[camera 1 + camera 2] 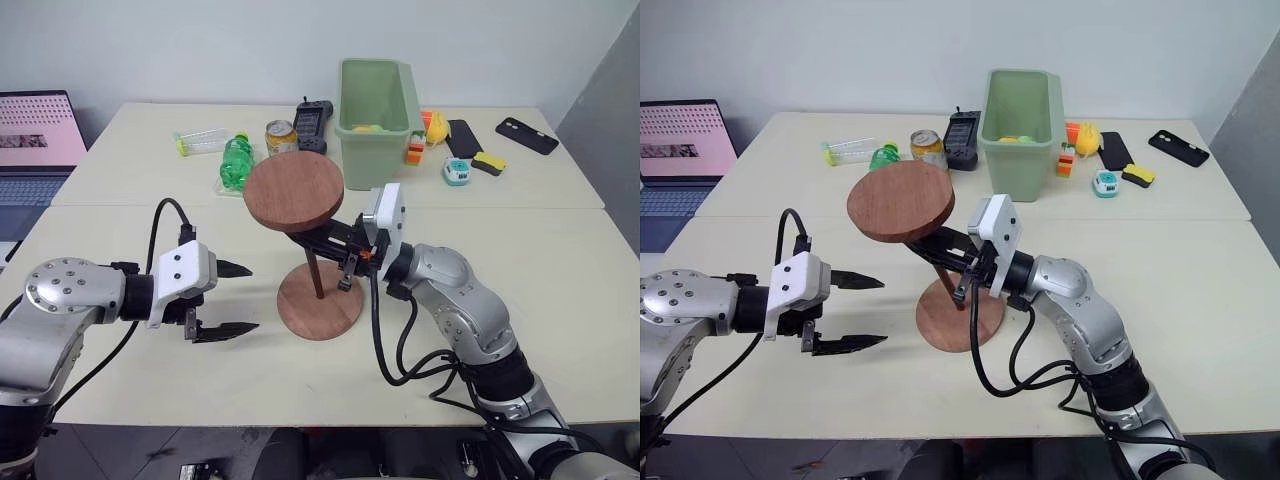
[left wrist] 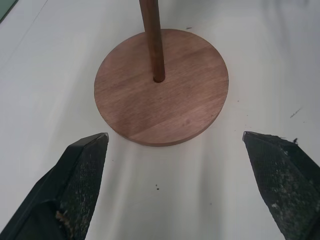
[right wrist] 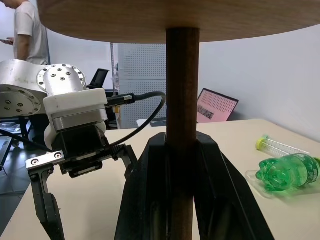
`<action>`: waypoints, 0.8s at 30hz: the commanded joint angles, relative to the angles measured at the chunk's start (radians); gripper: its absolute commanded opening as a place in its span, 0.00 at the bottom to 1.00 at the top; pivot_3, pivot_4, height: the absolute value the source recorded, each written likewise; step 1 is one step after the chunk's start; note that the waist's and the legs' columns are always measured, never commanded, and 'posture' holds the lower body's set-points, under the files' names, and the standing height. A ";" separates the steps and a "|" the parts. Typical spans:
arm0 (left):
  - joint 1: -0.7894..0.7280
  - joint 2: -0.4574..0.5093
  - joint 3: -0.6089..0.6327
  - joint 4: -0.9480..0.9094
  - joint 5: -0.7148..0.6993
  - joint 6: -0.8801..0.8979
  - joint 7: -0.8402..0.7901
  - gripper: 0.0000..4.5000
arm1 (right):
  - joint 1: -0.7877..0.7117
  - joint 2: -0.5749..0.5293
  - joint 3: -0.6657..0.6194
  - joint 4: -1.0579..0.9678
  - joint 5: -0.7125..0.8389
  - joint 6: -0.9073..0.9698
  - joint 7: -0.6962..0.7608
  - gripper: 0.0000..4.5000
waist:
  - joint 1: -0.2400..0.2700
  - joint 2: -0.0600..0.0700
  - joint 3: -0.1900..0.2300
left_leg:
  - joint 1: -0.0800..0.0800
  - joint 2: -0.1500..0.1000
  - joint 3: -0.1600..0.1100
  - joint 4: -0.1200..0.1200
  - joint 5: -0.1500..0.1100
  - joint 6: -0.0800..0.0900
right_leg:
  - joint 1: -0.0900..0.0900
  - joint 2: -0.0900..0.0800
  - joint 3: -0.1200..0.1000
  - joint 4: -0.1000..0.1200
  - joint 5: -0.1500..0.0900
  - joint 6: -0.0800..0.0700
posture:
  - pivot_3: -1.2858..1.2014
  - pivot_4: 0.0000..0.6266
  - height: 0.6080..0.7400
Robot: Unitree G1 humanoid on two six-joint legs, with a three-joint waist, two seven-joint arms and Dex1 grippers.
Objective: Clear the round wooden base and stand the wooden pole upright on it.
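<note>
The round wooden base [image 1: 330, 312] lies flat on the table in front of me. The wooden pole [image 1: 315, 272] stands on it, a little tilted, with its lower end in the base's centre hole [image 2: 159, 78] and its own disc [image 1: 294, 190] at the top. My right gripper [image 1: 320, 243] reaches in from the right and is shut on the pole's rod [image 3: 182, 100] just under that disc. My left gripper [image 1: 252, 297] hangs open a short way left of the base, pointing at it, with nothing between its fingers [image 2: 80, 170].
At the back of the table are a green bin [image 1: 377, 105], a green bottle [image 1: 236, 160], a can [image 1: 281, 136] and a black handset [image 1: 312, 125]. Phones and small toys [image 1: 470, 160] lie back right. A laptop [image 1: 35, 140] sits far left. A person [image 3: 27, 30] stands beyond.
</note>
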 commanded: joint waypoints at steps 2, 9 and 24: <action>-0.014 0.006 0.002 -0.003 -0.007 -0.012 -0.003 1.00 | 0.015 0.003 0.002 -0.013 -0.018 -0.024 0.015 0.05 | 0.000 0.000 0.000 | 0.000 0.000 0.000 0.000 0.000 0.000 | 0.000 0.000 0.000 0.000 0.000 0.000 | 0.52 0.24 1.00; -0.018 0.005 -0.001 0.002 -0.007 -0.017 -0.005 1.00 | 0.025 0.007 0.006 -0.014 -0.029 -0.027 0.016 0.05 | 0.000 0.000 0.000 | 0.000 0.000 0.000 0.000 0.000 0.000 | 0.000 0.000 0.000 0.000 0.000 0.000 | 0.52 0.24 1.00; -0.025 0.000 -0.014 0.000 -0.009 -0.018 0.003 1.00 | 0.065 -0.014 0.020 0.005 -0.057 0.008 0.009 0.05 | 0.000 0.000 0.000 | 0.001 0.000 0.000 0.000 0.000 0.000 | 0.001 0.000 0.000 0.001 0.000 0.000 | 0.52 0.24 1.00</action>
